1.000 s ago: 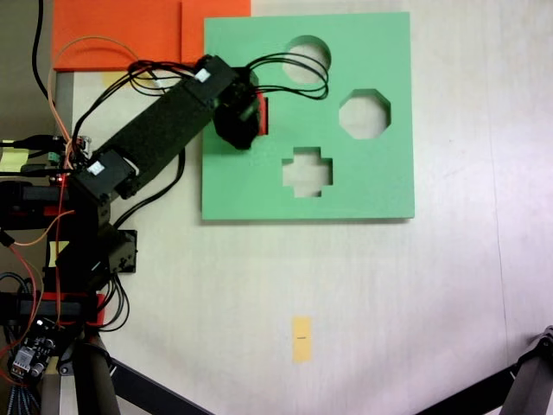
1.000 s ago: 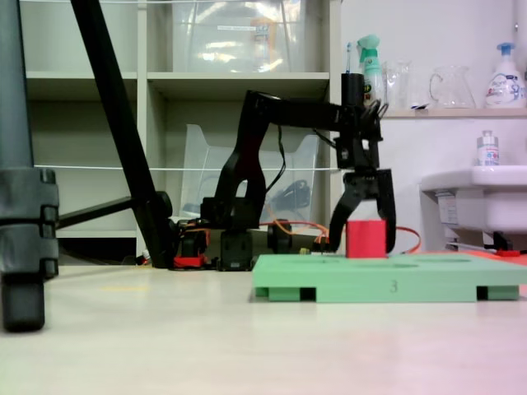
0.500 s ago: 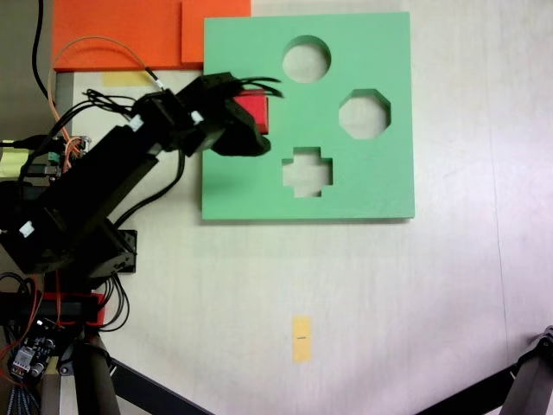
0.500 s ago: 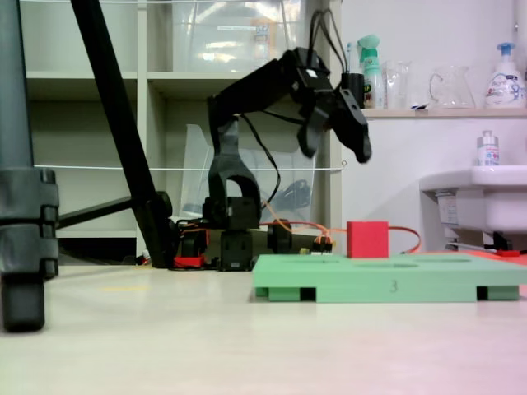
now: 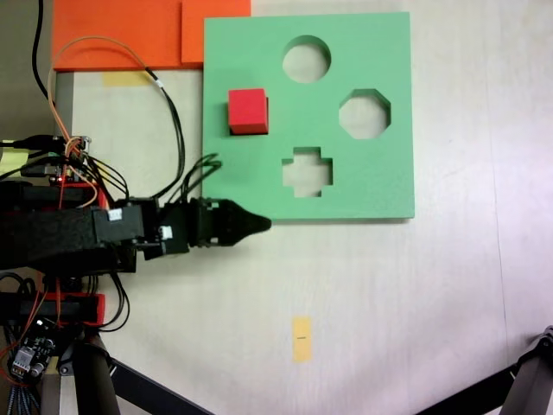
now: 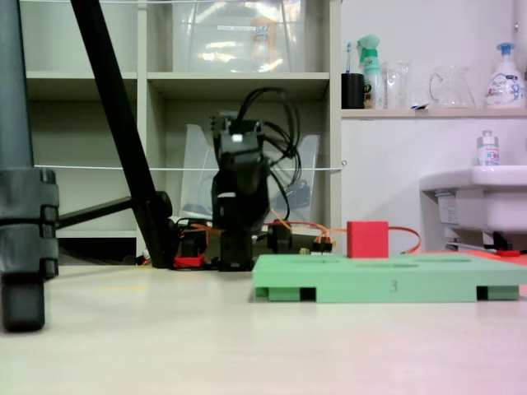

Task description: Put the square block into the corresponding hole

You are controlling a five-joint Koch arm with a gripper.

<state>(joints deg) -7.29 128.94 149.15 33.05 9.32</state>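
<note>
The square block (image 5: 247,111), a red cube, stands alone and upright on the green foam board (image 5: 380,190), left of the round and octagonal cutouts. The corresponding hole is hidden under it; only a thin dark strip shows along the block's right side. From the side, the block (image 6: 367,239) rises above the board's top (image 6: 387,284). My gripper (image 5: 259,224) hangs tilted just off the board's lower left edge in a fixed view. Its jaws are partly open with nothing in them. The folded arm (image 6: 239,164) faces the side camera.
The board also has a round cutout (image 5: 307,59), an octagonal one (image 5: 365,113) and a cross-shaped one (image 5: 308,170). Orange foam sheets (image 5: 130,35) lie at the top left. A yellow tape strip (image 5: 301,338) marks the table. Tripod legs (image 5: 518,389) and cables (image 5: 164,95) flank the space.
The gripper was open around the block, then rose off it. The arm has since folded back and swung down beside the board's lower left edge. The block has stayed put.
</note>
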